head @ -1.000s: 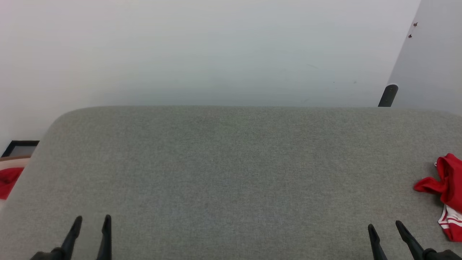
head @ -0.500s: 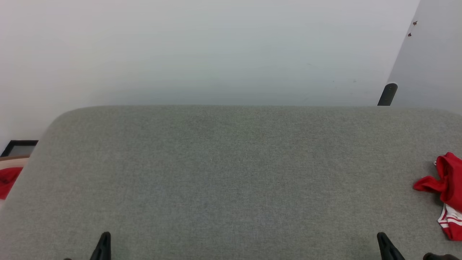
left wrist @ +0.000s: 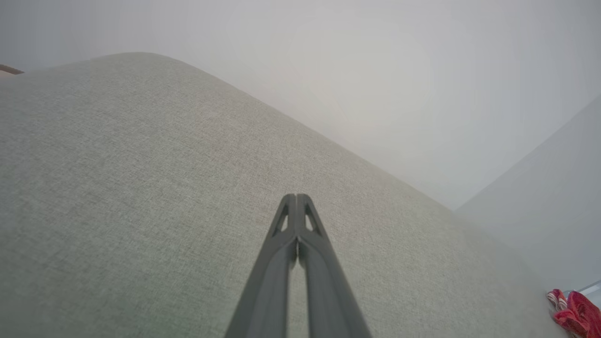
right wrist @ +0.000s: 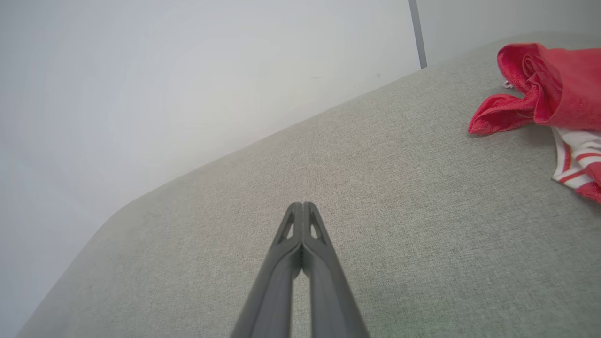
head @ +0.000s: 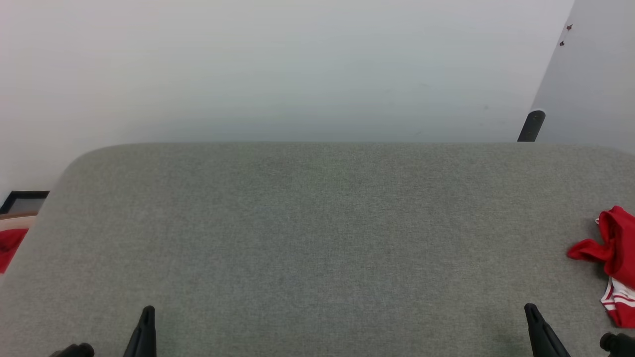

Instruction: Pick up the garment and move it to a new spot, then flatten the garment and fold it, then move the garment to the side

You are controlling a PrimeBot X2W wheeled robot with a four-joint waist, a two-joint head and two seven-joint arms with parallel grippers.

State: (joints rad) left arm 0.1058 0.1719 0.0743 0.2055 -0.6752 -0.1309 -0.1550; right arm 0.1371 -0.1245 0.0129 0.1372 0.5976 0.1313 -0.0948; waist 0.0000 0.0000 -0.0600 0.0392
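Jersey (right wrist: pixel 540 89): crumpled on pad (head: pixel 317 238). Right gripper (right wrist: pixel 303 205) near it, left gripper (left wrist: pixel 296 197) well apart; both pinched together, empty. Risk: unopened fingers may shove it.

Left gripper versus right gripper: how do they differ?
The right gripper sits close to the garment, which looms large in its wrist view; the left gripper is far from it, the garment showing small at its view's corner. In the head view the left gripper is lower left, the right gripper lower right. Both are shut, empty, over the grey surface.
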